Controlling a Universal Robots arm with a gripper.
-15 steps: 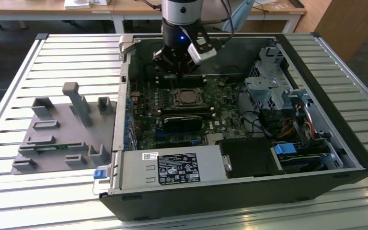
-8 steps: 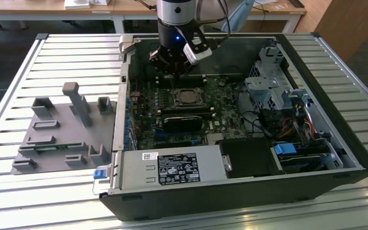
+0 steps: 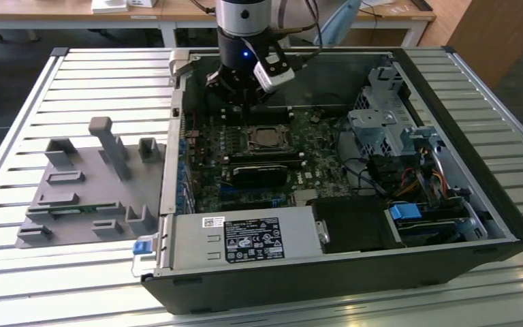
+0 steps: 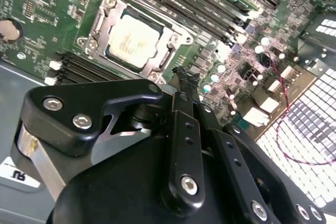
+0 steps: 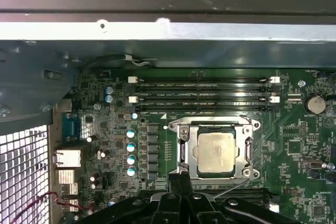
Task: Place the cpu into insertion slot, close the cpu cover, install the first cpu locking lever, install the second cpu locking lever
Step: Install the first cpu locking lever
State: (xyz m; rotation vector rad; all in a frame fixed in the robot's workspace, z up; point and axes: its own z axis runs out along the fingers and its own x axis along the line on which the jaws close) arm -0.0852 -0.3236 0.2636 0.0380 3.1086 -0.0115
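Open computer case (image 3: 479,204) lying flat on a slatted metal table (image 3: 25,102), with the motherboard (image 3: 316,170) facing up. Near the middle of the board, the insertion slot (image 3: 246,138) (image 5: 253,125) (image 4: 110,1), silver-rimmed. Seated flat in it, the cpu (image 3: 265,139) (image 5: 214,152) (image 4: 131,40), tan metallic face up. Folded down around the chip in both wrist views, the cpu cover (image 5: 247,153) (image 4: 103,24), a silver frame lying level, with the chip's face showing through its window. Along the socket edge nearest the tool in the first wrist view, a thin wire lever (image 5: 236,186), slanting; cannot tell whether latched. Gripper (image 3: 243,99) (image 4: 184,74) (image 5: 178,179) pinched narrow, tips together. Hangs over the board just beyond the socket, toward the far wall of the case in the exterior view. Tips close beside one corner of the socket in the second wrist view; cannot tell whether touching the board. Beyond the socket from the tool in the first wrist view, long black memory slots (image 5: 205,90), and off to one side a coin battery (image 5: 315,103) (image 4: 8,30). At the near end of the case in the exterior view, a grey power supply (image 3: 243,242). On the table at the exterior view's left, right beside the case, a grey fixture plate (image 3: 89,191) with upright posts.
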